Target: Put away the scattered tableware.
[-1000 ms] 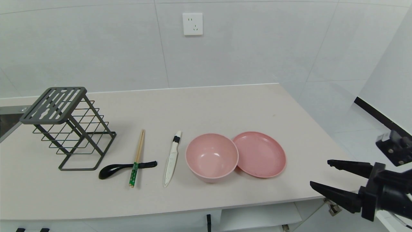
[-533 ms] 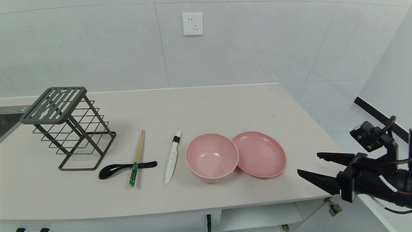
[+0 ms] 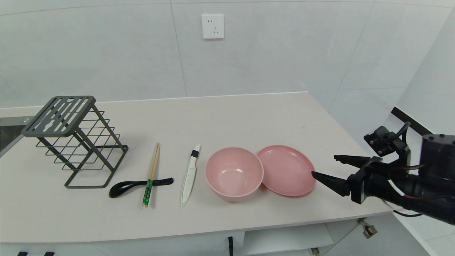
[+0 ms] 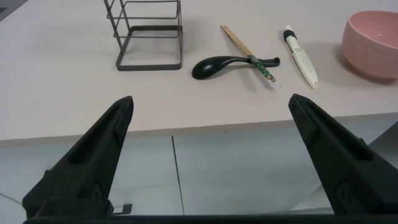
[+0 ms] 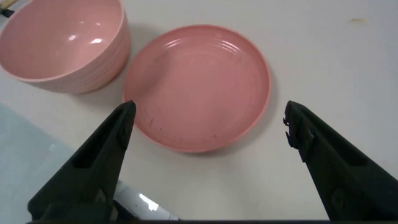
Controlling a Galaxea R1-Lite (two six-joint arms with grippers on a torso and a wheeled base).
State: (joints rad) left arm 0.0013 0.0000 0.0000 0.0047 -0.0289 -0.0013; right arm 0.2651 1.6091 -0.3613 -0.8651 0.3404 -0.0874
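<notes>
Pale grey tiled wall (image 3: 106,53) behind; white socket (image 3: 213,26) at 12 o'clock. Beige countertop (image 3: 231,117) centre. Dark baseboard strip (image 3: 414,125) at 3 o'clock, edging pale floor tiles (image 3: 362,113).

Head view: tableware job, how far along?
Done: nothing; the wire rack holds nothing. In hand: nothing; the open right gripper sits beside the pink plate, the left gripper open off the front of the counter. Left: black spoon, chopsticks, knife, pink bowl and the plate, all lying on the counter.
</notes>
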